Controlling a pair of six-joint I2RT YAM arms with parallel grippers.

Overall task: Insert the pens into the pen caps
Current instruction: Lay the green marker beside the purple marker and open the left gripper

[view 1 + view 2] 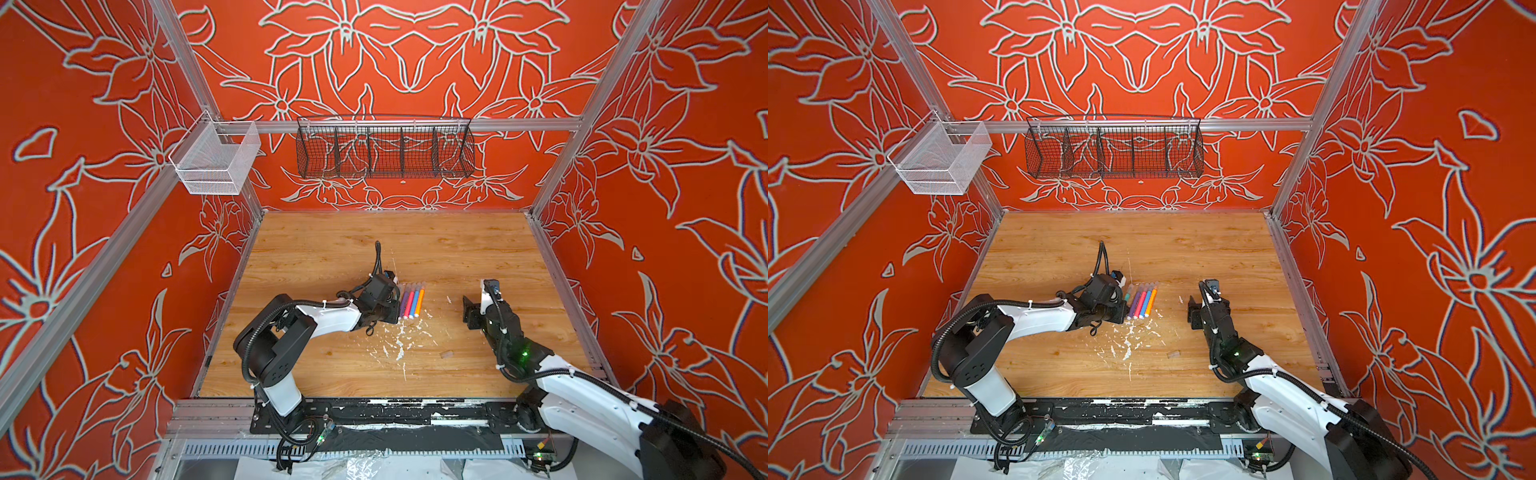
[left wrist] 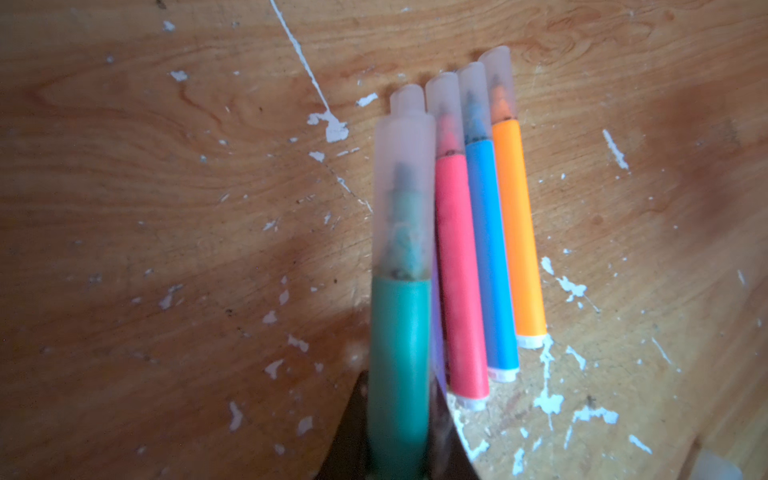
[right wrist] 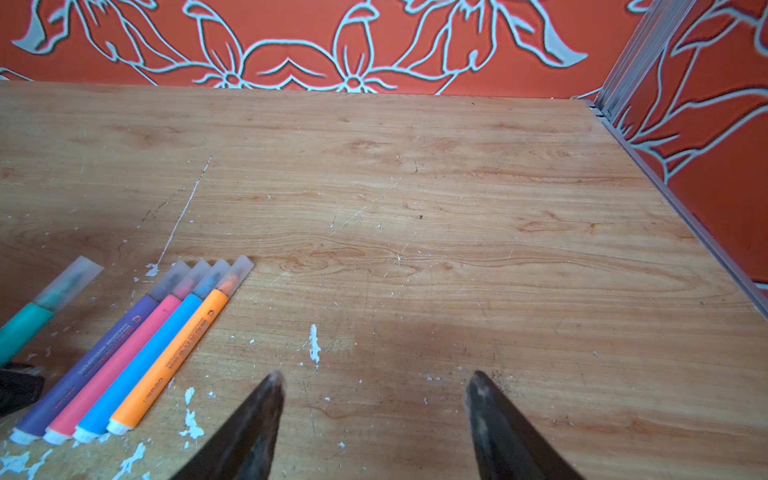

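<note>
Capping job nears its end: the left hand [image 2: 399,405] clamps the barrel of a green pen [image 2: 399,357], its translucent cap [image 2: 403,187] already on. It holds the pen just beside a row of capped pens [image 3: 137,357], purple, pink, blue and orange, lying on the counter [image 3: 415,187]. The right hand [image 3: 377,380] hangs with jaws apart, holding nothing. Five pens look finished, and the green one seems to need only setting down. No other pen is in view. A clear piece [image 1: 446,354], perhaps a spare cap, lies near the right arm.
</note>
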